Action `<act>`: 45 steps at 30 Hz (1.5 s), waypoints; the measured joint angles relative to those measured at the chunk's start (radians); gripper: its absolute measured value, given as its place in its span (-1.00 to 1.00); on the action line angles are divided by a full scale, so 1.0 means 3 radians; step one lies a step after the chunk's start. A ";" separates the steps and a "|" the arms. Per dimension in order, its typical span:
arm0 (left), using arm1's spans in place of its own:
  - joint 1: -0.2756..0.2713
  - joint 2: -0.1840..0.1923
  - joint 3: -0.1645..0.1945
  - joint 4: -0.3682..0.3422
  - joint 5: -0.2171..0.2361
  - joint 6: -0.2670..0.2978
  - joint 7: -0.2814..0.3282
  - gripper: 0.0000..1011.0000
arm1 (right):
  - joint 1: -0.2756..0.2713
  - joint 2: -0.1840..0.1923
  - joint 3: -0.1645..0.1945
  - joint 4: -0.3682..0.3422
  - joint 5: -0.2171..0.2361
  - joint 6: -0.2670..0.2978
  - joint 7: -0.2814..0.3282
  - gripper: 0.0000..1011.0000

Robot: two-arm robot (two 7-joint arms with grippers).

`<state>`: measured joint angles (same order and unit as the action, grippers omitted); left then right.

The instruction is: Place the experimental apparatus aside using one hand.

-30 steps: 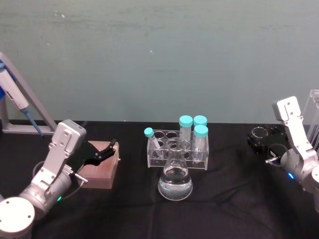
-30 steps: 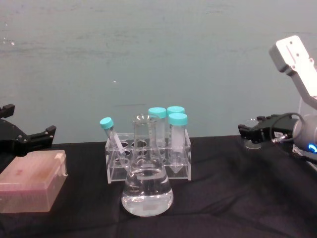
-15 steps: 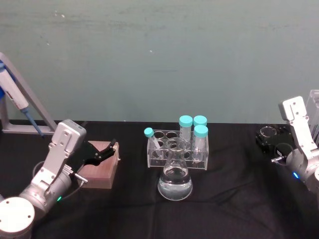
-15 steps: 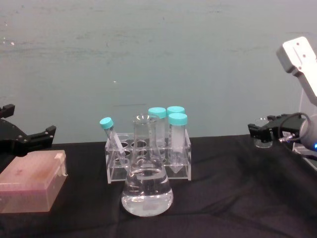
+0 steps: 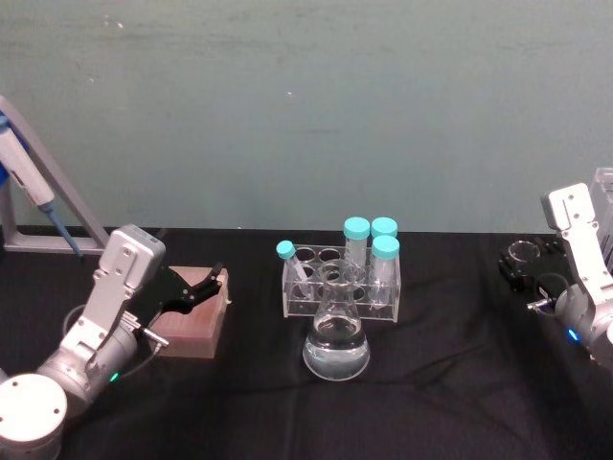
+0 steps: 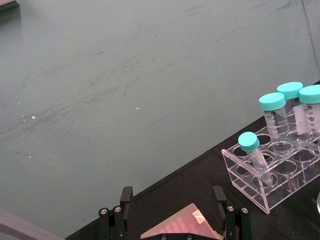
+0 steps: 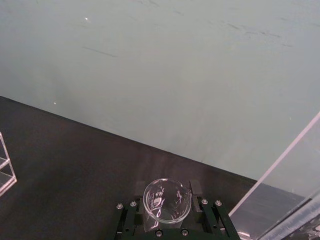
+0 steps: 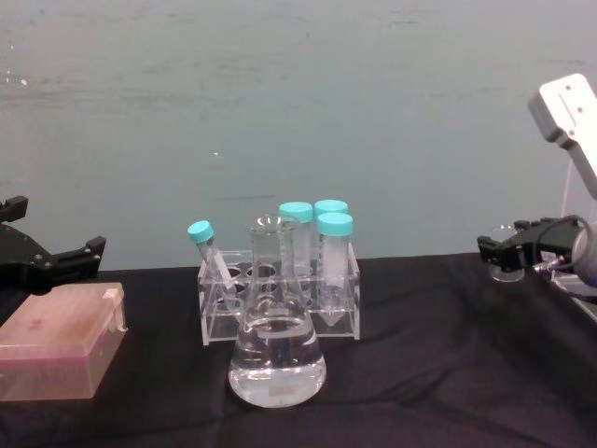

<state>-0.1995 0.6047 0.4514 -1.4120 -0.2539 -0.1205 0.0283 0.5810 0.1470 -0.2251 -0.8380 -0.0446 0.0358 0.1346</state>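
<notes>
Black tablecloth (image 5: 460,393) spreads under everything, and a plain green wall (image 5: 287,115) closes the room behind it. At far left we see a pipette (image 5: 27,187), cut off by the edge. The left gripper (image 5: 206,286) hangs with its fingers spread above a brown box (image 5: 192,326). Mid-table, a clear rack (image 5: 340,292) of teal-capped tubes (image 5: 356,230) stands just behind the conical flask (image 5: 336,345), which partly screens it. Far right, the right gripper (image 8: 499,250) clasps the small glass beaker (image 7: 166,200); we cannot tell whether its base touches the cloth. Beside it the acrylic stand (image 7: 285,200) is cropped, and we cannot make out its contents.
</notes>
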 joint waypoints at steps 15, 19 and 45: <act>0.0000 0.0000 0.0000 0.0000 0.0000 0.0000 0.0000 0.98 | 0.0023 -0.0030 0.0077 0.0073 -0.0096 -0.0007 -0.0003 0.05; 0.0000 0.0000 0.0000 0.0000 0.0000 0.0000 0.0000 0.98 | 0.0036 -0.0041 0.0092 0.0102 -0.0115 -0.0017 0.0000 0.05; 0.0000 0.0000 0.0000 0.0000 0.0000 0.0000 0.0000 0.98 | 0.0070 -0.0065 0.0137 0.0174 -0.0132 -0.0043 0.0068 0.05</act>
<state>-0.1996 0.6047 0.4514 -1.4120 -0.2539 -0.1205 0.0283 0.6019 0.1275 -0.1841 -0.7857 -0.0844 0.0228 0.1550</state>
